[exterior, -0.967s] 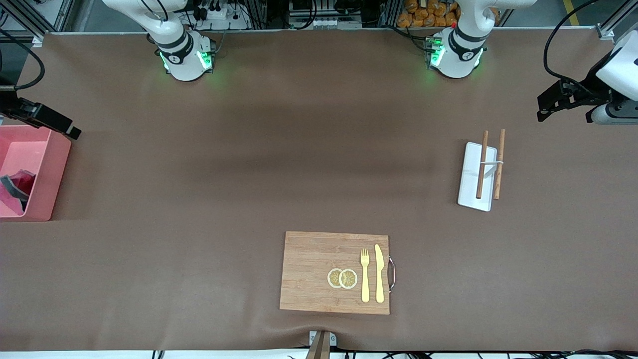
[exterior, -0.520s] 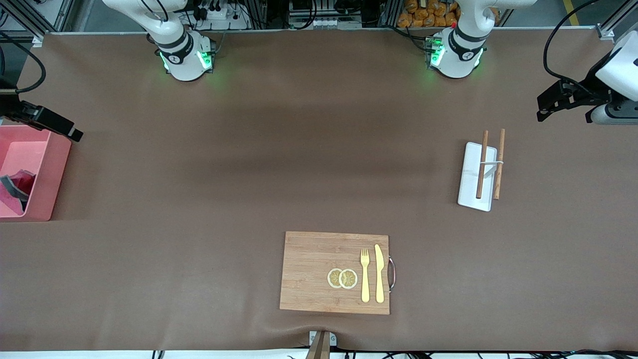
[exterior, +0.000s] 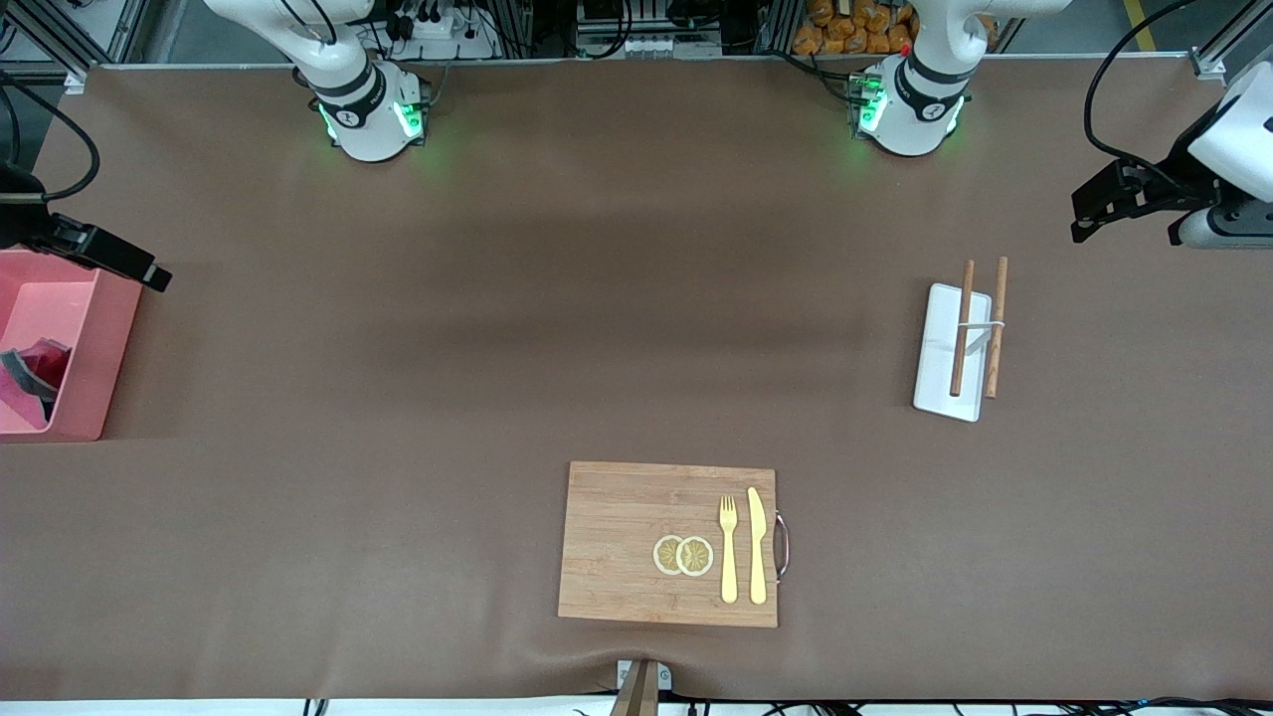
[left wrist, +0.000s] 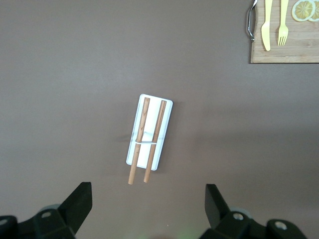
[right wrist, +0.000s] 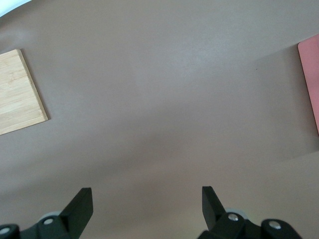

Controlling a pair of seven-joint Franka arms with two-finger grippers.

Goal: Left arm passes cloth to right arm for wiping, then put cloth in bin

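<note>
Lying crumpled inside the bin point(exterior: 88, 338), the cloth point(exterior: 32, 373) is showing crimson with a dark grey fold, in the bin's part nearer the front camera. The bin is sitting at the right arm's end of the desk point(exterior: 497, 328). Front view: the right pincer point(exterior: 149, 273) is hanging over the bin's edge farthest from the camera, holding nothing. The left pincer point(exterior: 1079, 224) is hanging over bare desk at the left arm's end, also holding nothing. A white tray point(exterior: 940, 353) is carrying two brown sticks point(exterior: 980, 328), the sticks overhanging its edge toward the bases. A board point(exterior: 622, 542) is lying close to the front camera, bearing two lemon slices point(exterior: 683, 555), a fork point(exterior: 728, 547) and a knife point(exterior: 757, 545), with a handle on its end toward the left arm.

Left wrist view: the left pincer point(left wrist: 148, 209) is standing with fingers point(left wrist: 79, 200) spread wide, nothing between them. Tray point(left wrist: 165, 130), sticks point(left wrist: 147, 141) and a board point(left wrist: 279, 52) corner are showing below.

Right wrist view: the right pincer point(right wrist: 147, 208) is likewise spread wide and unloaded, fingers point(right wrist: 81, 204) over bare desk. A bin point(right wrist: 310, 82) wall and a board point(right wrist: 20, 92) corner are showing at the edges.
</note>
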